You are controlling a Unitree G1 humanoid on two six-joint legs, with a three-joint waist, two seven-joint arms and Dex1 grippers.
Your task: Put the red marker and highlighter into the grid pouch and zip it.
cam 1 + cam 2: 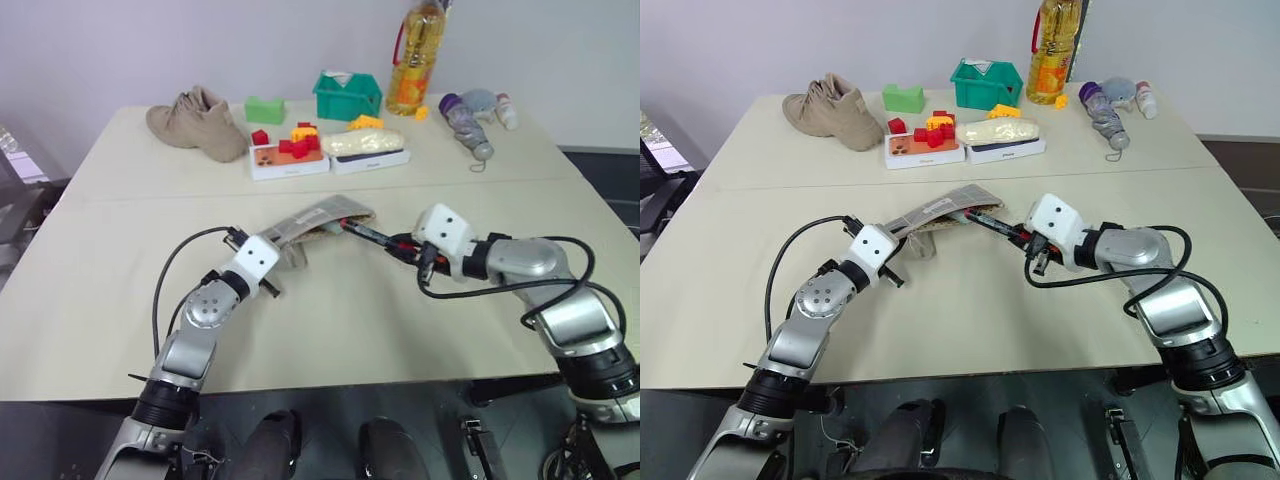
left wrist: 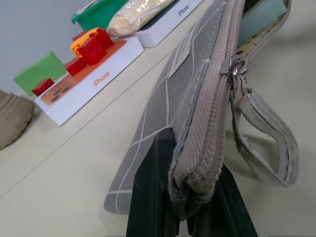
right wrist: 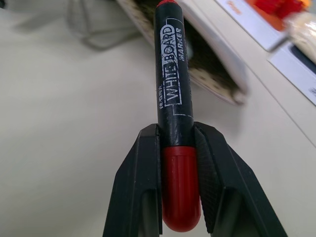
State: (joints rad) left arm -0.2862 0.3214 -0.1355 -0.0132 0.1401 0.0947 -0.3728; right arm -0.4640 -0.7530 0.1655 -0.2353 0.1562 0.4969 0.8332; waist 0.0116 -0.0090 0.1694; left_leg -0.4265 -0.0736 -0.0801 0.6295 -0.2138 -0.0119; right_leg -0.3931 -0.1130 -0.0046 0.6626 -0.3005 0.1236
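Right gripper (image 3: 178,163) clamped on the red marker (image 3: 170,94) — fingers squeezing it where the black barrel meets the red cap, barrel pointing out ahead toward the open mouth of the grid pouch (image 1: 318,222). Marker tip sits at the mouth, well above the table (image 1: 330,330).

Left gripper (image 2: 190,197) closed tight on the pouch's near end, pinching the zipper seam between both fingers — pouch held up on edge, beige zipper tab (image 2: 264,133) dangling beside it. A pale green item shows inside the far open end; can't tell what.
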